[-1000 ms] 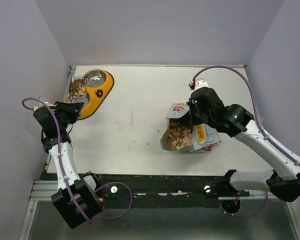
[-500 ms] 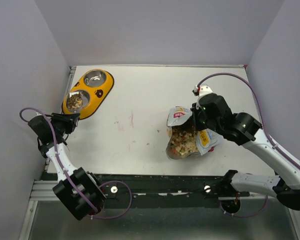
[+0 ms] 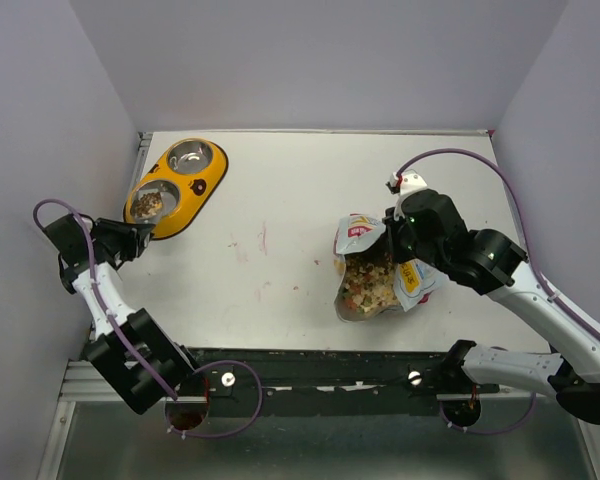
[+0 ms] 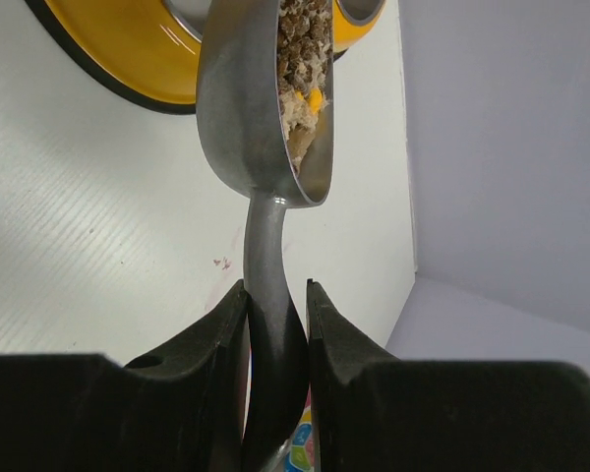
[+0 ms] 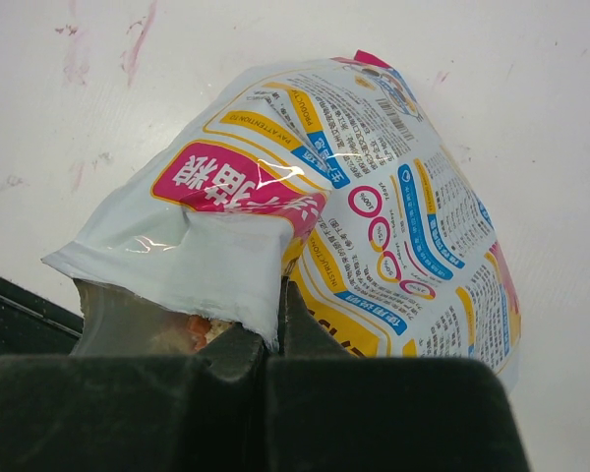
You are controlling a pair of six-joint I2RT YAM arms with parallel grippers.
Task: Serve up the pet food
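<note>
The pet food pouch (image 3: pixel 412 279) lies open on the right of the table, with mixed kibble (image 3: pixel 368 284) showing in its mouth. My right gripper (image 3: pixel 404 240) is shut on the pouch's torn top edge. In the right wrist view the gripper (image 5: pixel 280 295) pinches the white flap of the pouch (image 5: pixel 374 216), and kibble (image 5: pixel 199 329) shows beneath. My left gripper (image 3: pixel 125 242) is shut on the silver scoop's handle (image 4: pixel 272 285), just near of the yellow double bowl (image 3: pixel 202 186). The scoop (image 4: pixel 246 98) is tilted on its side with kibble (image 4: pixel 300 54) in its hollow. The bowl's near cup (image 3: pixel 150 204) is beneath the scoop.
The bowl's far steel cup (image 3: pixel 188 156) looks empty. Grey walls close in the table on the left, back and right. Faint pink stains (image 3: pixel 250 242) mark the table's middle. The yellow bowl (image 4: pixel 128 49) sits just beyond the scoop in the left wrist view.
My left gripper has come down a little toward the near left with the scoop, still over the bowl's near cup. The right gripper and pouch have shifted slightly nearer.
</note>
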